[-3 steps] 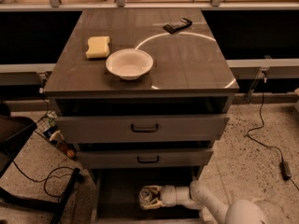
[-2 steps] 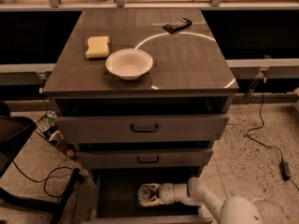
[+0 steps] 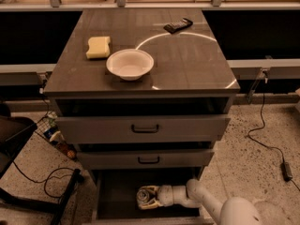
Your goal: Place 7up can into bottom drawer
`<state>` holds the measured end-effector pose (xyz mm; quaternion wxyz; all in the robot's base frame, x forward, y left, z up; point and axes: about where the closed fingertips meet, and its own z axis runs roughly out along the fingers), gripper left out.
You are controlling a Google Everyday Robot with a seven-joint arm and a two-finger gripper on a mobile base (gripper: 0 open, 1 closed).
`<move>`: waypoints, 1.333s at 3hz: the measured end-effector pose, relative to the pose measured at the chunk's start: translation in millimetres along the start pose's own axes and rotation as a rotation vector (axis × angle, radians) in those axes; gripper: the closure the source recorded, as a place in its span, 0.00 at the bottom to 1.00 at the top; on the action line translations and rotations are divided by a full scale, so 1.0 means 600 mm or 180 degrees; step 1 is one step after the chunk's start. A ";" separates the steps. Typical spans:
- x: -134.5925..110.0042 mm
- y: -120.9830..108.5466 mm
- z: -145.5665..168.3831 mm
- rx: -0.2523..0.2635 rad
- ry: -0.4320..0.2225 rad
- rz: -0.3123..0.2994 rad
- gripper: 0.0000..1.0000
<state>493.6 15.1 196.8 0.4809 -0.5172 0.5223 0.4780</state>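
The bottom drawer (image 3: 116,195) of the grey cabinet is pulled open, and its dark flat floor shows. My gripper (image 3: 144,197) reaches into it from the right, low over the floor near the middle. Its fingers are opening around the 7up can (image 3: 146,194), a small silvery can lying sideways between them. My white arm (image 3: 197,198) runs out of the drawer toward the lower right. The drawer's front edge is cut off by the bottom of the view.
The two upper drawers (image 3: 145,128) with dark handles are slightly open above my arm. On the cabinet top are a white bowl (image 3: 130,63), a yellow sponge (image 3: 98,47) and a black device (image 3: 178,25). A dark chair (image 3: 14,135) and cables lie left, a cable (image 3: 267,144) right.
My gripper and the can have shifted a little to the left, deeper across the bottom drawer. Nothing on the cabinet top moved.
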 end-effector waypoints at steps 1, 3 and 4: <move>0.000 0.002 0.004 -0.0011 -0.0007 0.0005 0.30; 0.000 0.005 0.011 -0.0030 -0.0021 0.0013 0.00; 0.000 0.005 0.011 -0.0030 -0.0021 0.0013 0.00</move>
